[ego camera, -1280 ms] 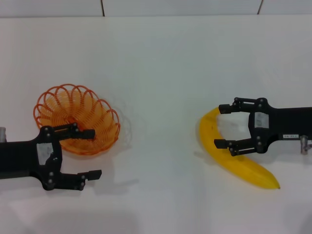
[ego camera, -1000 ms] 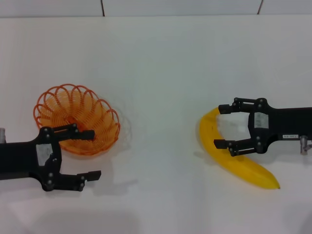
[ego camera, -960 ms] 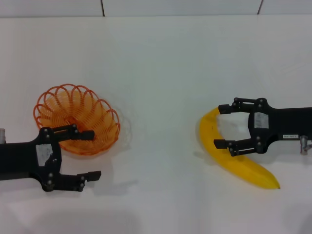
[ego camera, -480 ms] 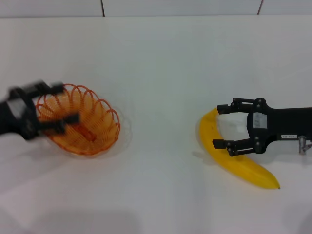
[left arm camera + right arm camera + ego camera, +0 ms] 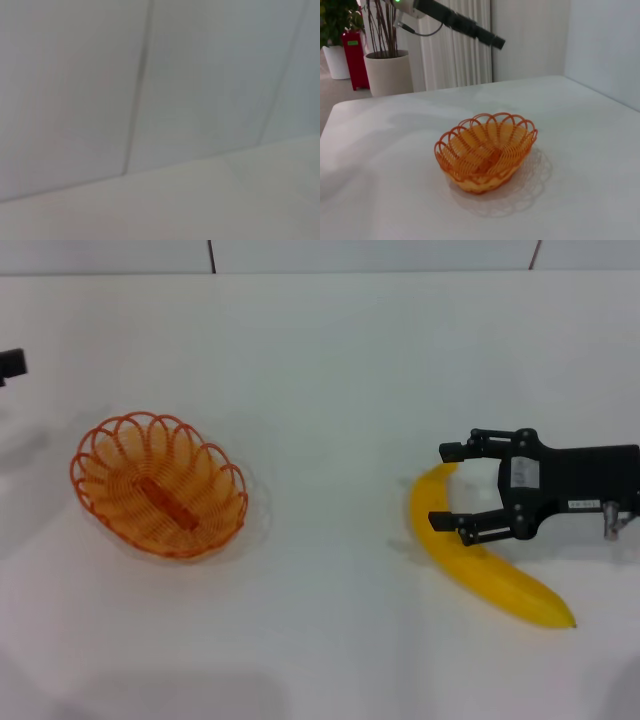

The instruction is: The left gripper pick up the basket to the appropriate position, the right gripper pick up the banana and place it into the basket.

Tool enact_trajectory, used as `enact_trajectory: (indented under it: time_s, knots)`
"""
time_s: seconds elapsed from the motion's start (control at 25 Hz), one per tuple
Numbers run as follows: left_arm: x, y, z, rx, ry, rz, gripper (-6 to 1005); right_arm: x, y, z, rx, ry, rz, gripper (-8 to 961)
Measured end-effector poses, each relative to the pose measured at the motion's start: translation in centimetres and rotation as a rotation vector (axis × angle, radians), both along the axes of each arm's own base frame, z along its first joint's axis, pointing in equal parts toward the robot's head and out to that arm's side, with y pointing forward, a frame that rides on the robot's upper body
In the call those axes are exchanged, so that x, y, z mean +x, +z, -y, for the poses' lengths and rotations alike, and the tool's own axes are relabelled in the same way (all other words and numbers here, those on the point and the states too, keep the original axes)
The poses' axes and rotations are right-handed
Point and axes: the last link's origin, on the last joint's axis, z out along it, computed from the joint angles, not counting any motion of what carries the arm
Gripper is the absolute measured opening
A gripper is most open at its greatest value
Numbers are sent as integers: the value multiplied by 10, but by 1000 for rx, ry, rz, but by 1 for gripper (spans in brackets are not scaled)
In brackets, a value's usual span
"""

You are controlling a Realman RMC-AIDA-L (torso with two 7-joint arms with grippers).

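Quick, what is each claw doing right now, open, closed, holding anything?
Left gripper: raised at the table's far left edge, open or closed cannot be told, holding nothing.
Right gripper: open, hovering above the curved yellow banana.

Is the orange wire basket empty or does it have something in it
Empty. The oval orange wire basket holds nothing; the long yellow banana lies on the white table, apart from it.

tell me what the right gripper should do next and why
Probably go down and close on the banana. The right gripper is open with its fingers hovering above the banana's upper curve, and the fruit lies flat on the table. The basket sits empty and upright well to its left. The left gripper is off at the table's far left edge, away from the basket.
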Motion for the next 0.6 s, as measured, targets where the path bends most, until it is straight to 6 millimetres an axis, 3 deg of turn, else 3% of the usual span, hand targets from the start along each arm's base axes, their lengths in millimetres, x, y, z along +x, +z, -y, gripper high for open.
enact_trajectory:
  time_s: [0.2, 0.4, 0.6]
  knots:
    - [7, -4, -27, -70, 73, -134, 829, -1, -2, -1, -5, -3, 6, 896]
    - [20, -28, -47, -156, 82, -223, 823, -4, -6, -2, -23, 9, 21, 896]
    - [26, -48, -51, -228, 93, -266, 816, -5, -10, -3, -41, 18, 38, 896]
